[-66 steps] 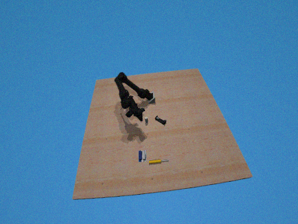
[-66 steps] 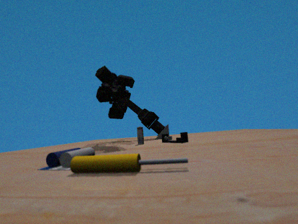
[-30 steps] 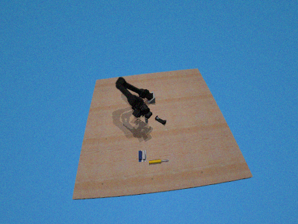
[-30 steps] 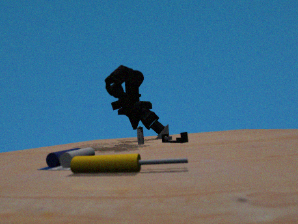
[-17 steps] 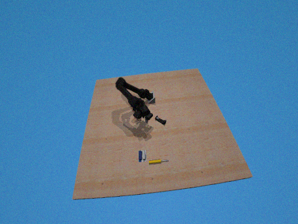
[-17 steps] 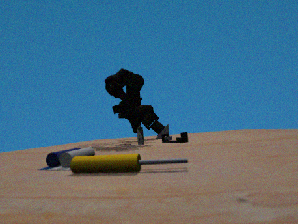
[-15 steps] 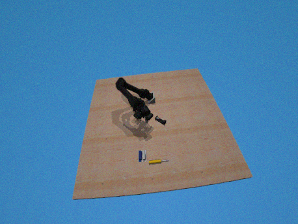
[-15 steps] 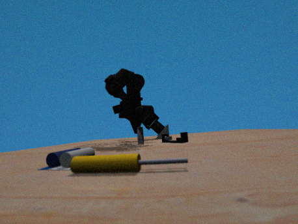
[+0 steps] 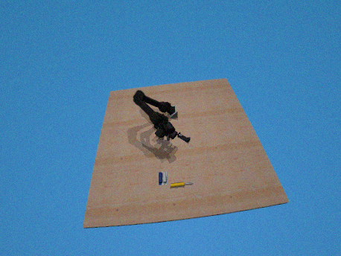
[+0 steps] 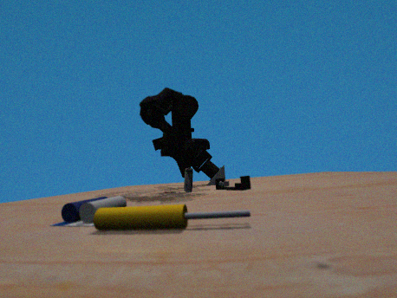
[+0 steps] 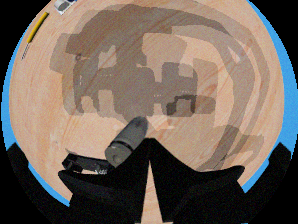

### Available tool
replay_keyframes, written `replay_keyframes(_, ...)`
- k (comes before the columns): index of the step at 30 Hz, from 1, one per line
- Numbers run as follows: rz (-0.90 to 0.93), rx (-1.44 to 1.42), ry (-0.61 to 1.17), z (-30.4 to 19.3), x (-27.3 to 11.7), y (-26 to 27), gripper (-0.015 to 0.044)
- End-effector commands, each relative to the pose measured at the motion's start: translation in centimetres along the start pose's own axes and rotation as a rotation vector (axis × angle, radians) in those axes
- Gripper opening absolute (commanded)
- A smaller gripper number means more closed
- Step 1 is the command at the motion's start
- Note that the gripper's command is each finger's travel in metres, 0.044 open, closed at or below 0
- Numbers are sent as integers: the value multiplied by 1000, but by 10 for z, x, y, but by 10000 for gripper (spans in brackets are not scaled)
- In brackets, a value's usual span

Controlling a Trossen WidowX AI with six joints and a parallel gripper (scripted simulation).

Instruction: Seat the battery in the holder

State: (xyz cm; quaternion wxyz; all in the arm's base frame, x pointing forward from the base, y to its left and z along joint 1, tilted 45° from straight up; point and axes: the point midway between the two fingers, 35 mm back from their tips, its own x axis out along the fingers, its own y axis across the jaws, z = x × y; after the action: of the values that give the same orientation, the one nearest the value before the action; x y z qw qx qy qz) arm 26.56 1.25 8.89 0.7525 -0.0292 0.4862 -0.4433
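Observation:
The grey battery [image 10: 188,181] [image 11: 129,139] stands upright on the table, outside the holder. The black holder [image 9: 185,138] [image 10: 237,188] [image 11: 89,164] lies on the table, its open side up, a short way from the battery. In the wrist view it is partly behind my left finger. My gripper [image 10: 183,174] [image 11: 149,141] is shut with nothing between its fingers. Its tips are low, right beside the battery's upper part; whether they touch it I cannot tell. In the top view the arm largely hides the battery and the fingertips.
A yellow screwdriver [image 9: 177,184] [image 10: 140,217] [image 11: 38,28] lies far out from the arm. Beside it lie a blue cylinder [image 9: 160,178] [image 10: 70,212] and a whitish cylinder [image 9: 164,177] [image 10: 106,206]. A grey wedge [image 9: 173,114] [image 10: 218,176] stands near the arm, behind the holder.

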Motion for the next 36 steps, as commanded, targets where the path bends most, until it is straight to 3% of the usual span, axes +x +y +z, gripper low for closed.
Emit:
replay_keyframes(1, 7, 8, -1, 1, -1, 9, 0)
replay_keyframes(19, 0, 0, -3, -1, 0, 29, 0)
replay_keyframes(31, 9, 7, 2, -1, -76, 34, 0)
replay_keyframes(36, 8, 7, 1, -1, -80, 34, 0)
